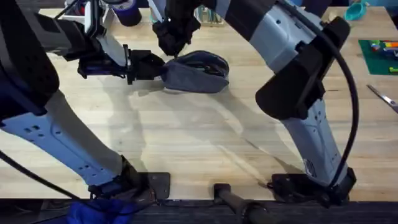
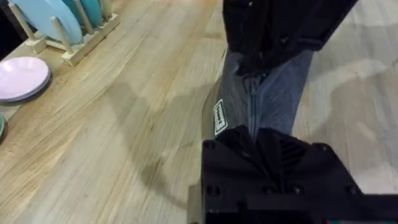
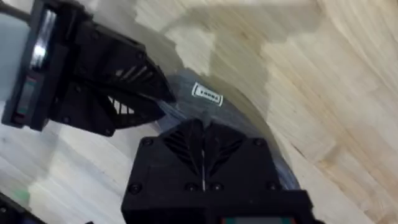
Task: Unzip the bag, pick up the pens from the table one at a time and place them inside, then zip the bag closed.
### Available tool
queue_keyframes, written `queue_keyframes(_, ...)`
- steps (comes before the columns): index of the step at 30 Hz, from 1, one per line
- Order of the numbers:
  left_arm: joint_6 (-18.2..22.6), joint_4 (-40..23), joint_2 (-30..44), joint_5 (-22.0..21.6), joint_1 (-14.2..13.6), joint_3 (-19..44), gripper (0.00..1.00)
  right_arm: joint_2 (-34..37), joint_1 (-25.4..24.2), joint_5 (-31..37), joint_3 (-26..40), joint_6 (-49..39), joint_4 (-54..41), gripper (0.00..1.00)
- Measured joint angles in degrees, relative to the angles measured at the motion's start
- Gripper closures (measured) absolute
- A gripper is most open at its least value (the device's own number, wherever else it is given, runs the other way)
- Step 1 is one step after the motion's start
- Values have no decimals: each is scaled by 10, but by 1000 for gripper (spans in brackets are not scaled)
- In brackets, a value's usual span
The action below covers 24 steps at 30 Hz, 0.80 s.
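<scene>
On table [image 1: 186, 130]: bag [image 1: 196, 73], white label (unreadable); left gripper [image 1: 157, 67], right gripper [image 1: 174, 51] both pinching it.

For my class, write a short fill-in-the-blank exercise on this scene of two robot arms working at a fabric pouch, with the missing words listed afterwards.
1. The left gripper holds one end of the blue-grey ____.
2. The right gripper comes down on the bag from ____.
3. The bag lies on a table made of ____.
4. On the bag's side is a small white ____.

Missing words: bag; above; wood; label
</scene>
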Motion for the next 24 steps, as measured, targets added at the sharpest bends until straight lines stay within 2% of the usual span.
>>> queue_keyframes(9, 0, 3, 0, 1, 0, 0, 957, 0, 1, 0, 0, -2, 32, 973)
queue_keyframes(24, 0, 2, 0, 0, 0, 0, 957, 0, -1, 0, 0, -9, 24, 973)
